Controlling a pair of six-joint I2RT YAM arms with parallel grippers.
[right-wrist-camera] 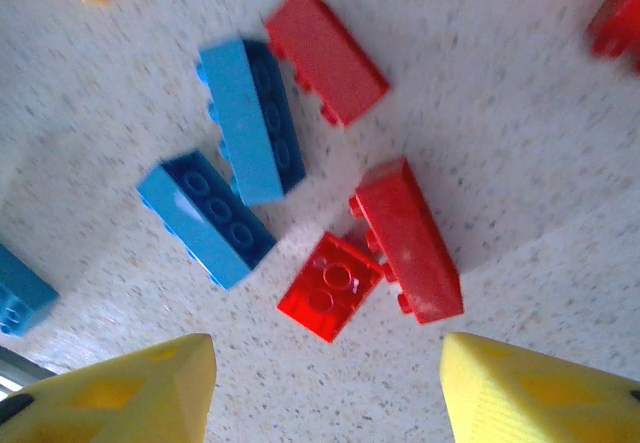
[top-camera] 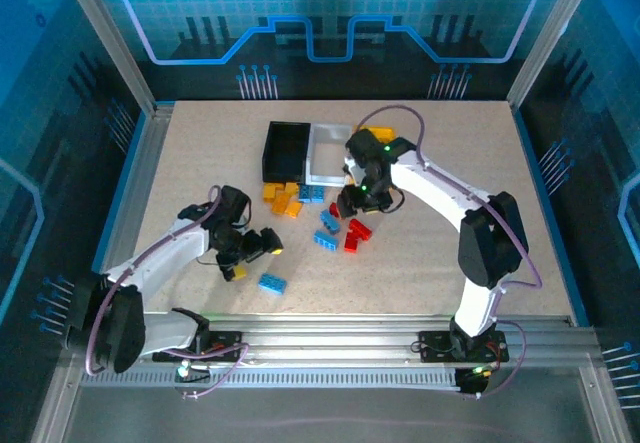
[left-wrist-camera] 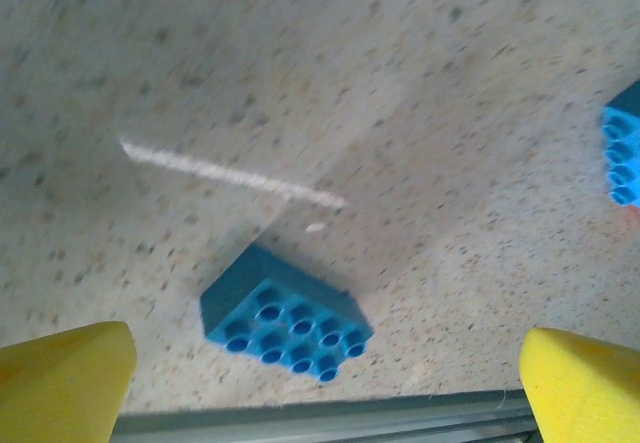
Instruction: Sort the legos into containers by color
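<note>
Left hand (left-wrist-camera: 325, 331) wide over a blue brick (left-wrist-camera: 285, 323), studs clear up close; right hand (right-wrist-camera: 325, 341) part open, empty, over red bricks (right-wrist-camera: 405, 238).

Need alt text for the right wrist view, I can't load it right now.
The right tool hangs open above the speckled table, a small red brick lying underside up just ahead between its yellow fingertips. A longer red brick sits right beside it; two blue bricks lie to the left, another red brick beyond them.
</note>
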